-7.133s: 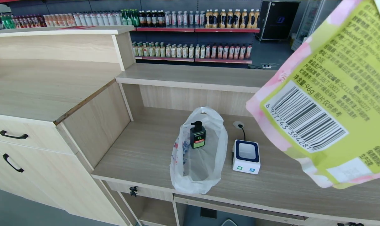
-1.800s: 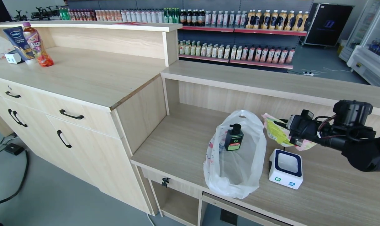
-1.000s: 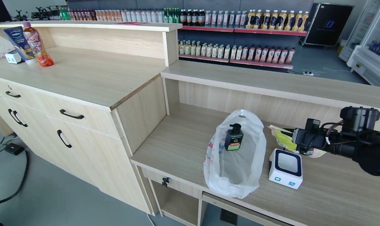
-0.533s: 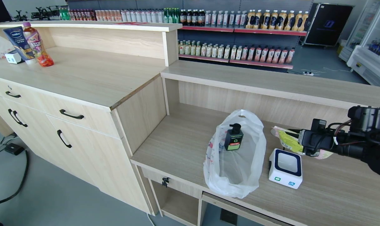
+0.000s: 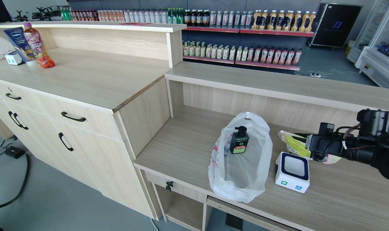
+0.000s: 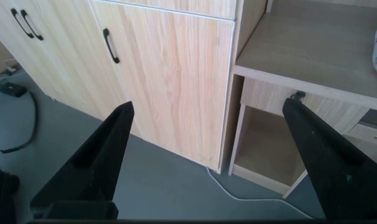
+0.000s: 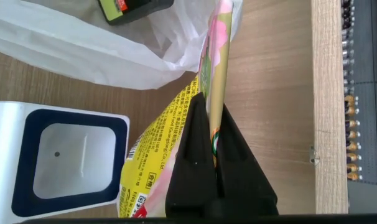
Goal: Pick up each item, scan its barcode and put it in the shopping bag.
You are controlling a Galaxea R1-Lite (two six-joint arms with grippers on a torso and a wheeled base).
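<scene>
One snack pouch (image 5: 293,145) hung just past the barcode scanner's (image 5: 292,171) far edge, pinched between the right gripper's (image 5: 306,147) fingers (image 7: 198,134). Off the window, its barcode might not read, and the limp pouch could snag the shopping bag (image 5: 257,154). The left gripper's (image 6: 207,106) fingers stood spread.

1. Shopping bag (image 5: 246,175) lies on the bench (image 5: 181,150), reaching to its front edge.
2. Pump bottle (image 5: 239,141) stands inside the bag, at the far end.
3. Scanner (image 5: 292,172) on the bench, just right of the bag.
4. Snack packet (image 5: 294,145) in the right gripper (image 5: 311,148), behind the scanner.
5. Drink bottle (image 5: 37,46) far left on the raised bench (image 5: 85,80).
</scene>
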